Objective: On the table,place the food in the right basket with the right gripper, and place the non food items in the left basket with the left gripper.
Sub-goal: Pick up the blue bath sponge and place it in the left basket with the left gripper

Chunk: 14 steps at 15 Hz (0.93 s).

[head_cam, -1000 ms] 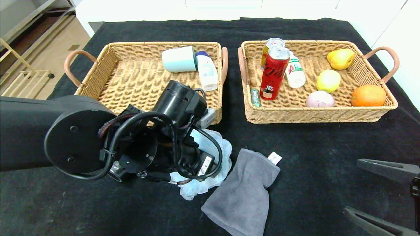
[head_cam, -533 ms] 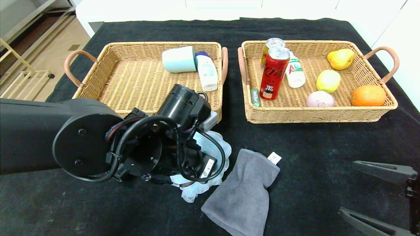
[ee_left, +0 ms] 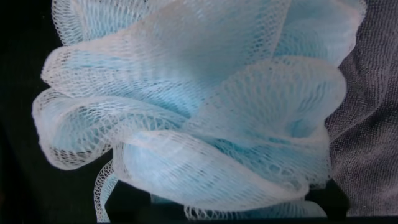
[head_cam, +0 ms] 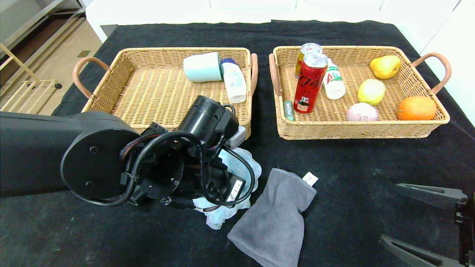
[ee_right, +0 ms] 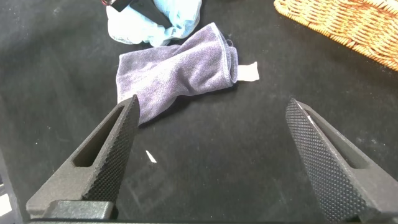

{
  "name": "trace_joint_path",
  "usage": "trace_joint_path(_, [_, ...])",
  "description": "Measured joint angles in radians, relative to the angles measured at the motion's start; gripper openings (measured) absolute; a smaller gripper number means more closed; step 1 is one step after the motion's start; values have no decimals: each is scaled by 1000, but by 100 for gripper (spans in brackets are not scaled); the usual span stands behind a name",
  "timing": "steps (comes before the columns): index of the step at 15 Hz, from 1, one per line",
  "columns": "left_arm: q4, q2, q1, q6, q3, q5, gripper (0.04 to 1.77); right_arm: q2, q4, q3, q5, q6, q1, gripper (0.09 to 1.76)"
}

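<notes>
1. The left gripper (head_cam: 207, 185) sits in the lower left of the head view, pressed down over the pale blue and white mesh bath sponge (head_cam: 237, 174), which lies on the black cloth-covered table (head_cam: 352, 167) just below the near rim of the left wicker basket (head_cam: 148, 92). My judgement: it is positioned there to take the sponge, a non-food item, for that basket.
2. The arm's body hides its fingers in the head view, and the left wrist view is mostly filled by the sponge (ee_left: 199, 112), so I cannot tell whether they have closed on the mesh or stand apart.
3. The grey folded towel (head_cam: 274, 218) lies at lower centre, touching the sponge's right edge, and is not yet sorted.
4. The right gripper (head_cam: 445, 222) hangs at the lower right edge, fingers spread wide (ee_right: 211, 155), holding and touching nothing; the towel (ee_right: 180, 71) shows beyond them in its wrist view.
5. The right wicker basket (head_cam: 408, 126), upper right, already holds cans, a bottle and fruit, so the food looks sorted, which probably explains the waiting right arm.
</notes>
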<state>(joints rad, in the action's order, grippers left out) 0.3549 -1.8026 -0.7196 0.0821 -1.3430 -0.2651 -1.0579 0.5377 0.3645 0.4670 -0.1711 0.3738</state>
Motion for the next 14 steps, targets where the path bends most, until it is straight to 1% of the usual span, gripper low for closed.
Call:
trace_joint_path(4, [3, 6, -1, 0, -5, -6, 83, 4, 1, 0, 1, 0, 1, 171])
trace_joint_path(6, [10, 30, -2, 0, -4, -6, 82, 6, 0, -1, 1, -1, 2, 171])
trace_joint_path(12, [4, 199, -6, 0, 17, 25, 80, 7, -2, -2, 1, 0, 2, 171])
trace_joint_path(14, [4, 257, 5, 39, 18, 30, 80, 6, -3, -4, 1, -1, 2, 171])
